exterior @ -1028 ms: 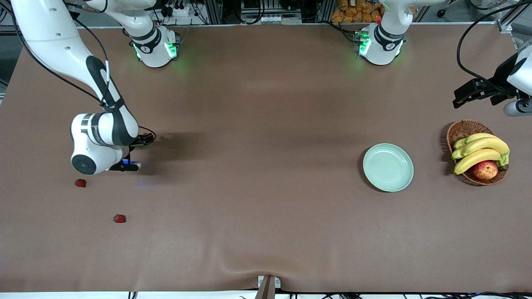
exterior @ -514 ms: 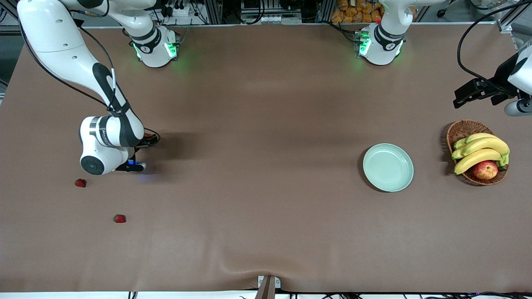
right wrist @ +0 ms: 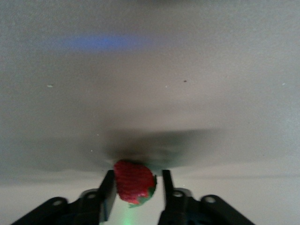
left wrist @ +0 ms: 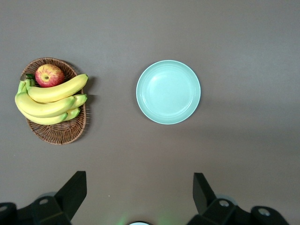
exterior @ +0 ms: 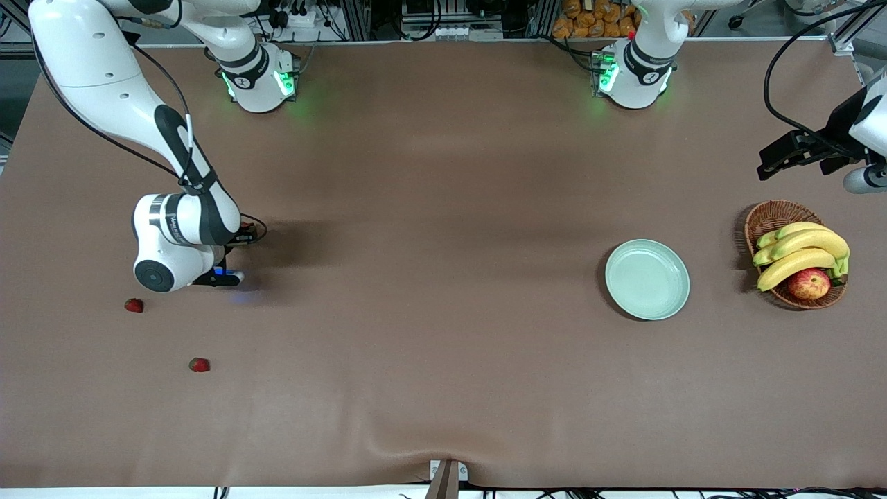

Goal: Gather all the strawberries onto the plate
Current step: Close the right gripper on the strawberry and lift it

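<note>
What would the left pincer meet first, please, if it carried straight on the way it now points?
Probably bare table. The left pincer, open, points straight down; only cloth lies between its fingers. The plate and fruit basket sit clear of that line, though the height is hard to judge.

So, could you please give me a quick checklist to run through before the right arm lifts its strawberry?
1. Right end effector fingers on either side of the held strawberry: ok.
2. Grip firm enough to lift: cannot tell.
3. Plate has nothing on it and is ready to receive: ok.
4. Left end effector open, waiting up over the table near the basket, not over the plate: ok.
5. Two other strawberries, one and another, lie on the table apart from the right end effector: ok.
</note>
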You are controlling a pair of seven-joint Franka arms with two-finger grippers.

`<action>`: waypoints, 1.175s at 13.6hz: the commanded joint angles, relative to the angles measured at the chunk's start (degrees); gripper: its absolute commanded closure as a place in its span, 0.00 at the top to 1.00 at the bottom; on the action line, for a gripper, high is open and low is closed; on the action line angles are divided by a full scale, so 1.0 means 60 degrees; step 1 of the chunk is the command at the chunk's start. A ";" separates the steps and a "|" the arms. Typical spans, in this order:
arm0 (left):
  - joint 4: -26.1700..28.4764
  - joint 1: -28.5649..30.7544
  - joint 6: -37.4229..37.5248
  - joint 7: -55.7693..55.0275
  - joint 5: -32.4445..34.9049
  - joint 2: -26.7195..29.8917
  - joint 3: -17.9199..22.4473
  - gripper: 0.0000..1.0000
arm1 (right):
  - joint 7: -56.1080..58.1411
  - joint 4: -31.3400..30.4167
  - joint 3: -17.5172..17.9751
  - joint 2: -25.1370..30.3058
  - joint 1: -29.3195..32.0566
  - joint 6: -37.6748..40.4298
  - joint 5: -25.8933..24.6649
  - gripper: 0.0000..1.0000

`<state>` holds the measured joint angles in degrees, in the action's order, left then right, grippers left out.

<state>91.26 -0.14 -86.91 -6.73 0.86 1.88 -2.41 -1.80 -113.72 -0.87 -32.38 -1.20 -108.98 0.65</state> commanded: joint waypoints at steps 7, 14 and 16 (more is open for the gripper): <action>-0.0165 0.0024 -0.0045 0.0155 -0.0143 -0.0005 0.0021 1.00 | -0.0081 0.0232 0.0028 0.1675 -0.0270 0.0204 0.0010 0.00; -0.0122 0.0024 -0.0075 0.0155 -0.0157 -0.0020 0.0021 1.00 | -0.0124 0.3157 0.0087 0.0436 -0.2039 -0.0234 0.0112 0.00; -0.0063 0.0024 -0.0075 0.0155 -0.0157 -0.0020 0.0021 1.00 | -0.0139 0.4358 0.0130 -0.0429 -0.2494 -0.0293 0.0359 0.00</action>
<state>91.12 -0.13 -87.26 -6.73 0.85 1.87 -2.40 -2.41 -96.80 0.10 -27.91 -14.29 -111.69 1.26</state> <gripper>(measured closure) 0.000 0.665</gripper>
